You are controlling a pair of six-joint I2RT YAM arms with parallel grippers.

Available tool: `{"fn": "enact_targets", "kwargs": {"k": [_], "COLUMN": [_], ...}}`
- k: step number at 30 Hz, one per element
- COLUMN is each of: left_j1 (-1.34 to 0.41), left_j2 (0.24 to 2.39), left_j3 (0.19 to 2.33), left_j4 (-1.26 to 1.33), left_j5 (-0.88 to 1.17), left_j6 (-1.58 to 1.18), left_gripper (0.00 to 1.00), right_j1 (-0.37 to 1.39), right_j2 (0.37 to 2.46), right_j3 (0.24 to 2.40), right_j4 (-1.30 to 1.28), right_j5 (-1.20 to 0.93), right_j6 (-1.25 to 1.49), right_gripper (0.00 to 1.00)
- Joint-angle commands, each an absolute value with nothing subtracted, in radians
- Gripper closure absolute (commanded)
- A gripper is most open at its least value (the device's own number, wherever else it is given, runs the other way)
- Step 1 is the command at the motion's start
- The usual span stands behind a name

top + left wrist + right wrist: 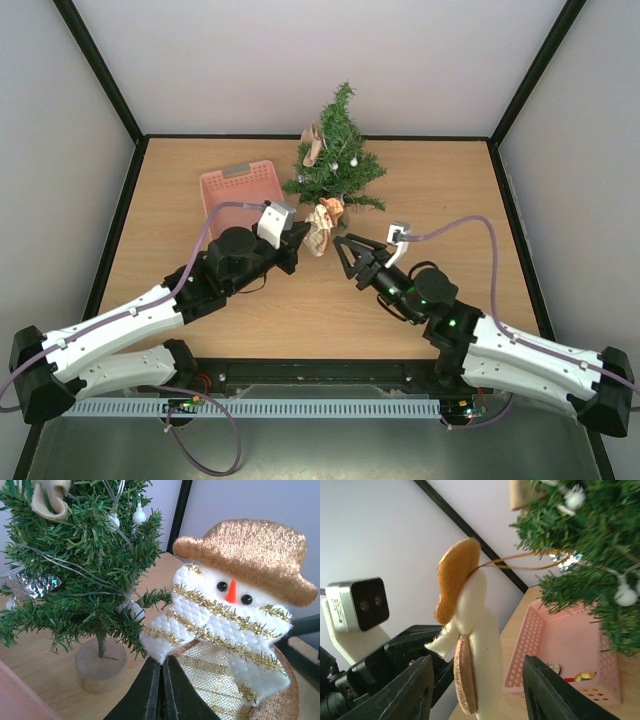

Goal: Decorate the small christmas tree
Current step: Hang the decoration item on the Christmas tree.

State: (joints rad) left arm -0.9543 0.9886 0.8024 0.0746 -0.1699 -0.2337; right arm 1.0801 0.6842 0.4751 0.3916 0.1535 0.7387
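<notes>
The small christmas tree (335, 160) stands at the back of the table on a round wooden base (100, 665). A snowman ornament (320, 228) with a gold hat is held upright in front of the tree. My left gripper (162, 662) is shut on its lower edge, under the scarf. Its gold hanging loop (520, 560) reaches into the tree's branches (585, 575). My right gripper (477, 662) is open, one finger on each side of the snowman (477, 645) and neither touching it.
A pink basket (238, 188) lies left of the tree, with small ornaments (580, 676) in it. A beige ornament (47, 497), white beads and a silver piece (35, 585) hang on the tree. The enclosure walls stand close behind.
</notes>
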Motion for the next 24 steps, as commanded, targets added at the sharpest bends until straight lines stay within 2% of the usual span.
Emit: {"fn": "enact_targets", "kwargs": {"k": [1,12,19,24], "left_j1": [-0.951,-0.951,-0.953,-0.954], "left_j2": [0.977,0.965,0.961,0.948], "left_j3": [0.826,0.794,0.772,0.752], "left_j4": [0.12,0.151,0.166,0.184], "left_j5": [-0.203,-0.171,-0.159,-0.15], "left_j6": [-0.263,-0.295,-0.305,-0.313], "left_gripper": [0.98,0.98,0.98,0.98], "right_j1": [1.083,1.083,1.083,1.083], "right_j2": [0.776,0.862,0.9,0.92], "right_j3": [0.551,0.622,0.656,0.672], "right_j4": [0.54,0.555,0.531,0.533], "right_j5": [0.073,0.184,0.202,0.208], "right_j6": [0.778,0.75,0.709,0.676], "right_gripper": [0.51,0.52,0.64,0.68]}}
